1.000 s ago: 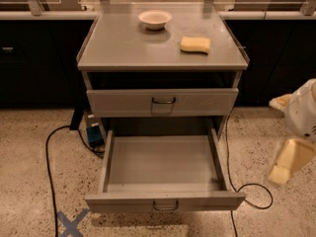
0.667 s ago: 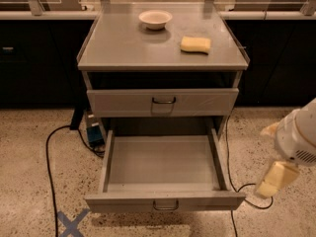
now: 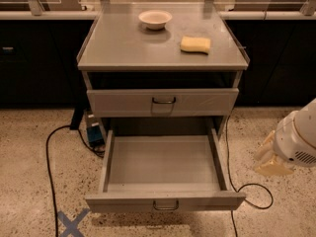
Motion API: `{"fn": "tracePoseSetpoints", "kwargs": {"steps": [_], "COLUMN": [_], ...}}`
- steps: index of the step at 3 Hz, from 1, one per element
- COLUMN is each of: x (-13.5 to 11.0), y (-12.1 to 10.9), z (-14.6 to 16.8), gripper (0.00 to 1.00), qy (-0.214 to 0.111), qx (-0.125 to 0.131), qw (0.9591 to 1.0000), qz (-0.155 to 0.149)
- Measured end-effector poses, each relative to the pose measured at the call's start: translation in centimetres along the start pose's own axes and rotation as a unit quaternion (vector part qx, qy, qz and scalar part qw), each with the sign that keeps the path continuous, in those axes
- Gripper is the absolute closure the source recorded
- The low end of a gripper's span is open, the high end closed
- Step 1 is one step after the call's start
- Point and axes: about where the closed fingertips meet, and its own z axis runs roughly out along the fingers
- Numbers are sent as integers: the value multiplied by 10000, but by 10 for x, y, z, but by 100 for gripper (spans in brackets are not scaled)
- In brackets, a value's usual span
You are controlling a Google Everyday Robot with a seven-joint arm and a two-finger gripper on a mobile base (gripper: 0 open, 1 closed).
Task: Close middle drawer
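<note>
The middle drawer (image 3: 163, 169) is a wide, shallow grey tray, pulled fully out of the grey cabinet (image 3: 123, 48) and empty. Its low front panel (image 3: 207, 200) has a small dark loop handle (image 3: 165, 205) at the centre. Above it, a taller-fronted drawer (image 3: 197, 101) with a pale patch by its handle is closed. My gripper (image 3: 269, 158) hangs at the right edge of the view on a white arm (image 3: 298, 139). It is to the right of the open drawer's right side, above the floor and apart from the drawer.
A white bowl (image 3: 155, 19) and a yellow sponge (image 3: 195, 44) lie on the cabinet top. Black cables (image 3: 48, 152) run over the speckled floor on both sides. A blue device (image 3: 95, 135) sits by the cabinet's left leg. A blue tape cross (image 3: 71, 224) marks the floor.
My gripper and arm have moved down. The drawer has not moved.
</note>
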Motion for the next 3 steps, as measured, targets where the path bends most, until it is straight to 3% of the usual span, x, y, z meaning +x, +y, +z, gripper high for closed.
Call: {"fn": "tracePoseSetpoints", "kwargs": {"steps": [1, 2, 3], "x": [0, 5, 8], "y": [0, 3, 8], "z": [0, 17, 73], "gripper": [88, 100, 100], "qy": [0, -281, -777], "qx": [0, 108, -194], "qw": [10000, 9994, 9952], "qz": [0, 189, 568]}}
